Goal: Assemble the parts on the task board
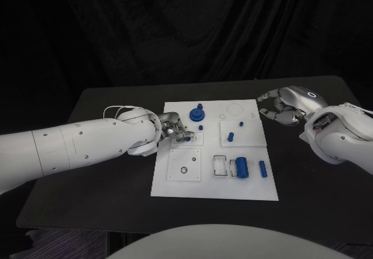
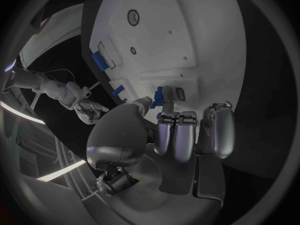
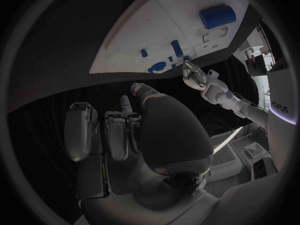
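— Now, which step is in hand?
— A small blue part (image 2: 160, 96) is pinched by the left robot hand (image 1: 172, 131) at the task board (image 1: 194, 186)'s nine o'clock edge; seating is judged next. The right robot hand (image 1: 283, 106), empty with fingers loosely curled, is held at two o'clock.

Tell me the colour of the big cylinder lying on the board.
Blue. The cylinder shows best in the head view, lying on the white board.

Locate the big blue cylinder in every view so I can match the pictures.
Head view: the cylinder lies on the board's near right part, beside the outlined slots.
Left wrist view: the cylinder lies near the board's edge, beside a slot.
Right wrist view: the cylinder lies on the board, next to a slot.
Shared landmark: the outlined slots.
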{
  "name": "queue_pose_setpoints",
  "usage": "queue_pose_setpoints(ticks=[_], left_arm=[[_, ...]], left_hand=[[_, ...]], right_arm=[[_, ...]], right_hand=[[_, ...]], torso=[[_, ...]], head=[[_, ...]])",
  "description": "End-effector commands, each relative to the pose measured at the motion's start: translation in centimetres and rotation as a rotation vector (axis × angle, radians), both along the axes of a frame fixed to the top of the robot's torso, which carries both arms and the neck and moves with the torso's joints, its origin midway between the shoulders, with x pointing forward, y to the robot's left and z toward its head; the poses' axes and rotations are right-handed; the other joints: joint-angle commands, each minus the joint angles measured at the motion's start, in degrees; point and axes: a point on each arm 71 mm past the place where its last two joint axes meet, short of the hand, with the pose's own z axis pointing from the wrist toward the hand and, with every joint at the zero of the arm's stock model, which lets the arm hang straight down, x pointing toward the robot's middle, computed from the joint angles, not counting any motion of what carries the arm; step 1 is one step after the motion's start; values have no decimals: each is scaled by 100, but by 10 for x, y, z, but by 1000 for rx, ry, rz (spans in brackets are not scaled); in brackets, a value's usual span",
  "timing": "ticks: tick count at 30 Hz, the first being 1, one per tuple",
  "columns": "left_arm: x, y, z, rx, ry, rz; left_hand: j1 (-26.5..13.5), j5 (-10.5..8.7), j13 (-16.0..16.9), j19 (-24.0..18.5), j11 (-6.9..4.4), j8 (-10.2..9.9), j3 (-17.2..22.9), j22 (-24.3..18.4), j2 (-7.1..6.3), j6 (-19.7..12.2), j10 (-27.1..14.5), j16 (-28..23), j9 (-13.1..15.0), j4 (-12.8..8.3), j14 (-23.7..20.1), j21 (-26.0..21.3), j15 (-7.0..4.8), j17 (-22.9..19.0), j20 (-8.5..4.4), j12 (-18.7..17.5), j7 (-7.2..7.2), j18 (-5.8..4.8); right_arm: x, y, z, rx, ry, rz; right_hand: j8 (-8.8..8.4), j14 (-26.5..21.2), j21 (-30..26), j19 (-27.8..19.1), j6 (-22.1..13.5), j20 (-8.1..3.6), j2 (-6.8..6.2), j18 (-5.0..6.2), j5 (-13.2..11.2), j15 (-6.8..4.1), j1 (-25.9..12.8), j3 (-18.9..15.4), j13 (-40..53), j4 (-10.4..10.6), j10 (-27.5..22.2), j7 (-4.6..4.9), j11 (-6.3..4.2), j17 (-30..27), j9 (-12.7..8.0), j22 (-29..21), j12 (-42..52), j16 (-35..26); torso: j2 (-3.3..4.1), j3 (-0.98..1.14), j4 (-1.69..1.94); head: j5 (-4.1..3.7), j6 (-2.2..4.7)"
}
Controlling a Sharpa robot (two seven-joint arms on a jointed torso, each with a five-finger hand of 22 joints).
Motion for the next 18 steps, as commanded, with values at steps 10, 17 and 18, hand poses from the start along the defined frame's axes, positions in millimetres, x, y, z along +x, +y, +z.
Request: queue_pose_setpoints(ticks=[10, 17, 18], left_arm=[[0, -1, -2, -15, 1, -16], [0, 0, -3, -17, 0, -15], [0, 0, -3, -19, -2, -16]], left_hand=[[-364, -212, 1506, -24, 20, -128, -429, 528, 139, 65, 599, 15, -26, 16, 595, -43, 19, 1509, 18, -25, 38, -4], [-573, -305, 1506, -18, 12, -132, -660, 543, 262, 140, 599, 15, 19, 25, 595, -52, 16, 1509, 16, -25, 26, -4], [-595, -314, 1506, -20, 12, -128, -684, 542, 276, 143, 599, 15, 32, 24, 595, -57, 15, 1509, 16, -25, 25, -3]], right_arm=[[0, -2, -3, -9, 15, -16], [0, -2, -3, -10, 18, -17], [0, -2, -3, -10, 18, -17]], right_hand=[[-20, 590, -29, 138, 25, 39, -2, 40, 39, 50, -3, 25, 1508, -2, 597, 5, 33, 1497, -7, 1158, 16, 18], [-20, 590, -29, 138, 25, 39, -2, 40, 39, 50, -3, 25, 1508, -2, 597, 5, 33, 1497, -7, 1158, 16, 18], [-20, 590, -29, 138, 25, 39, -2, 40, 39, 50, -3, 25, 1508, -2, 597, 5, 33, 1497, -7, 1158, 16, 18]], torso=[[-1, -2, -5], [0, 0, -2], [1, 0, -2]], head=[[-4, -1], [-6, -1], [-7, -1]])
